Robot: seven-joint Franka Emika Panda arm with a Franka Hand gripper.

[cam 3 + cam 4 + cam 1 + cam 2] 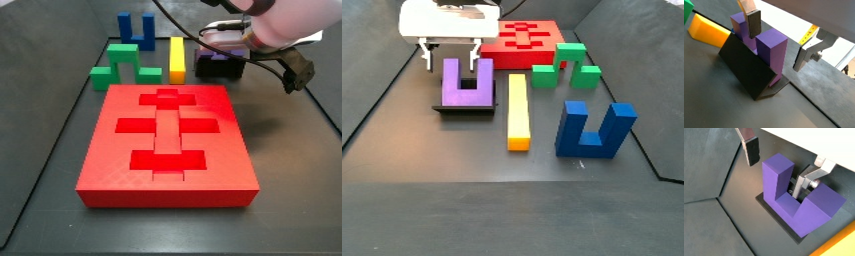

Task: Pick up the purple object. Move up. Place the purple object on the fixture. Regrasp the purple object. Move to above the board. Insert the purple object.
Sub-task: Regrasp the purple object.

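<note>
Purple object on fixture, end effector open above

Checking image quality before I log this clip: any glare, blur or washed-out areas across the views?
In a wrist view, the area behind the purple object is blown out white, though the gripper fingers stay sharp. In a side view, the arm above the fixture looks soft and overexposed. In the other side view, the board is evenly lit, with soft shadows.

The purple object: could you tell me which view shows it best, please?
A side view: the whole purple object stands on the fixture, below the open gripper. Both wrist views show it close; the fixture hides most in the remaining side view.
</note>
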